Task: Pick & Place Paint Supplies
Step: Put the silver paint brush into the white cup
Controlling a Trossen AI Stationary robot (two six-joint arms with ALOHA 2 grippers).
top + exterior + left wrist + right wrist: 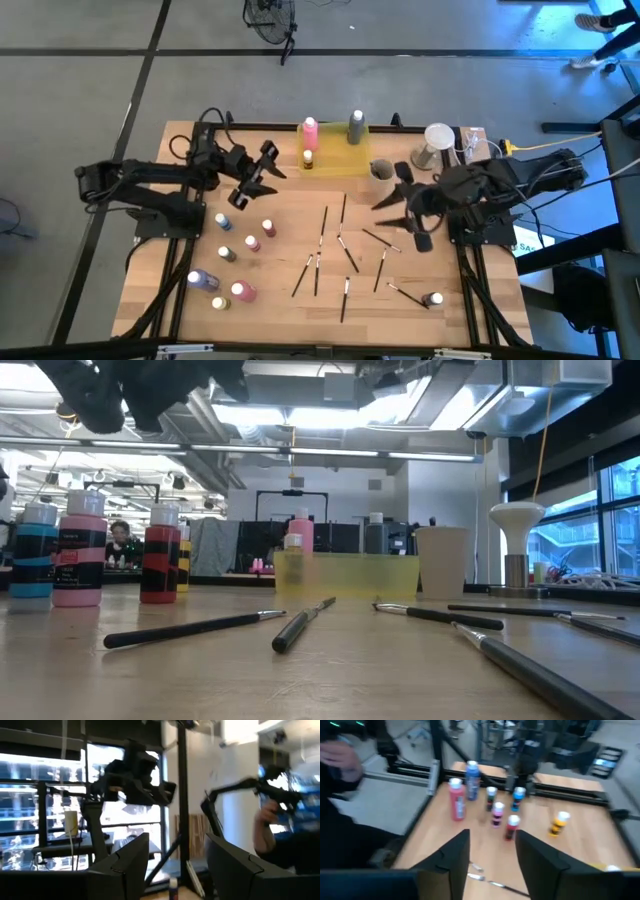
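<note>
On the near part of the wooden counter point(290, 320) lie several thin dark paintbrushes point(345, 298) with light tips, scattered and mostly apart, and a grey bottle point(433, 299) lies beside one of them on the right. At the near left stand small paint bottles point(243, 291), among them a pink one and a purple one, and a few more stand a little farther back.

Above the middle of the counter hang both arms. The right pincer point(400, 205) is spread and holds nothing. The left pincer point(262, 172) is also spread and empty, raised over the left side.

At the far edge sits a translucent yellow tray point(336, 160) with a pink bottle point(310, 132), a grey bottle and a small yellow one inside. A beige cup point(381, 170) stands just beside it.
</note>
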